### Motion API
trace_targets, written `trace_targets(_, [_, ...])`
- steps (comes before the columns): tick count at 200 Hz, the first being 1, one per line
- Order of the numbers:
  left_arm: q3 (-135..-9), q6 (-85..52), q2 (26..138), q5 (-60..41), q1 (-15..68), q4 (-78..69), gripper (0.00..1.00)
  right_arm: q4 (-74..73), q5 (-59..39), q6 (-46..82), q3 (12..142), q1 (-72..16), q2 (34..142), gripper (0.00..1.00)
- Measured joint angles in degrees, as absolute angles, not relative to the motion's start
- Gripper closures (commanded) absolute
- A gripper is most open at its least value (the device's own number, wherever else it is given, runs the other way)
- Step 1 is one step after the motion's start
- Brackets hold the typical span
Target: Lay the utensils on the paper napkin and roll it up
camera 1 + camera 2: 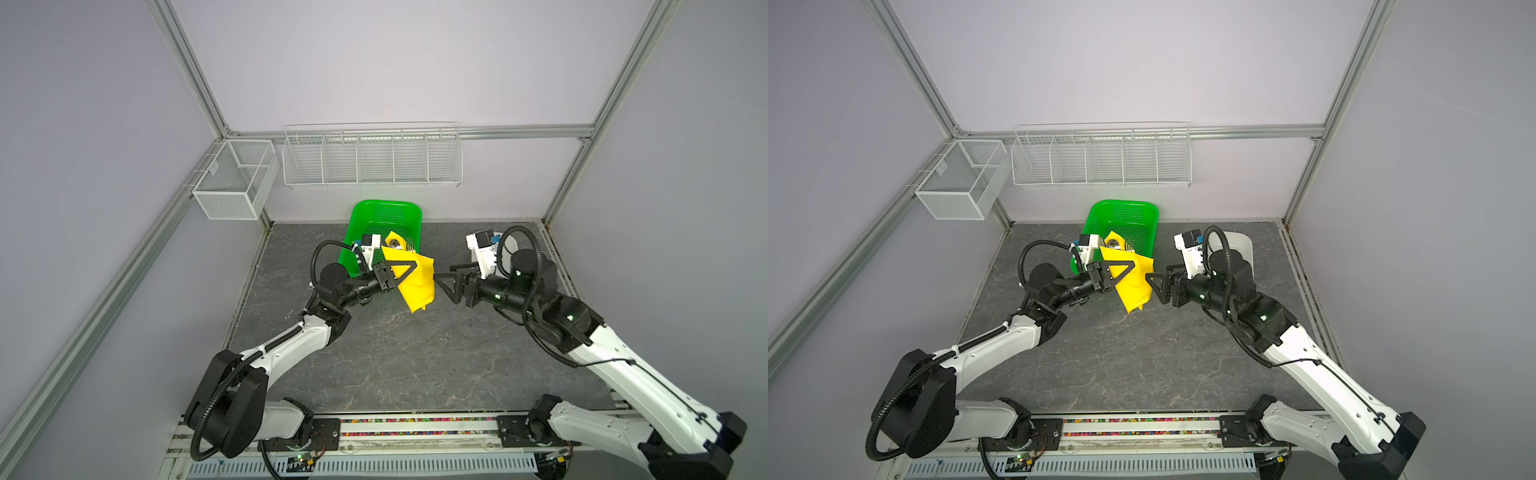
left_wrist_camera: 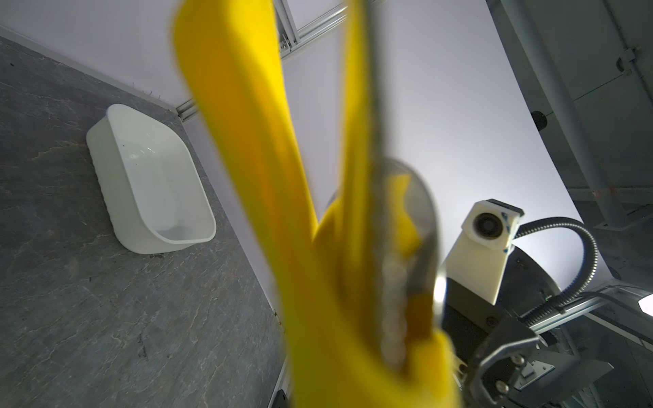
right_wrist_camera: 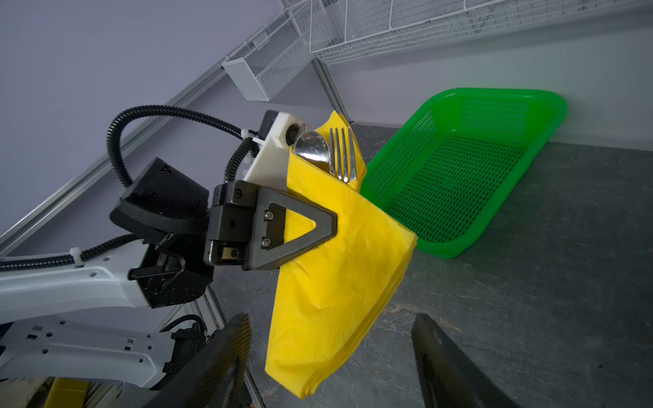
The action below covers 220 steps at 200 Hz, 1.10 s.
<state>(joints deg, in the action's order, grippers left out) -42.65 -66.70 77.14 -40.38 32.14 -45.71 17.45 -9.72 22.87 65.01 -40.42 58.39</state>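
Two black fingers point(image 3: 229, 353) of the right tool point(image 1: 444, 271) sit nearest the right wrist camera. They are spread wide apart and grip nothing. Just past them hangs the yellow napkin point(image 3: 335, 282), folded into a thick bundle and held in the air above the grey table point(image 1: 395, 353). The left tool point(image 3: 328, 229) is clamped together on the bundle's upper half, one triangular finger lying flat against the paper. A spoon point(image 3: 312, 148) and a fork point(image 3: 342, 155) stick up out of the top end, side by side, bowl and tines showing; no knife can be made out. In both top views the bundle hangs between the two tools, in front of the near corner of the green basket point(image 3: 494, 92), which stands against the back wall. The right tool's tip is just beside the napkin's edge; whether it touches cannot be told. A white tub point(image 2: 106, 148) stands on the table behind the right arm.
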Motion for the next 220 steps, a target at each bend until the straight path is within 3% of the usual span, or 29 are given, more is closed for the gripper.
trace_targets(77, [-43.2, -65.6, 77.1, -40.3, 32.1, -44.0, 1.00, 16.8, -11.6, 19.2, 67.4, -45.0, 68.7, 0.29])
trace_targets(220, [-43.3, -65.6, 76.8, -40.4, 32.1, -43.0, 1.00, 15.4, -13.6, 18.4, 68.7, -45.8, 73.1, 0.31])
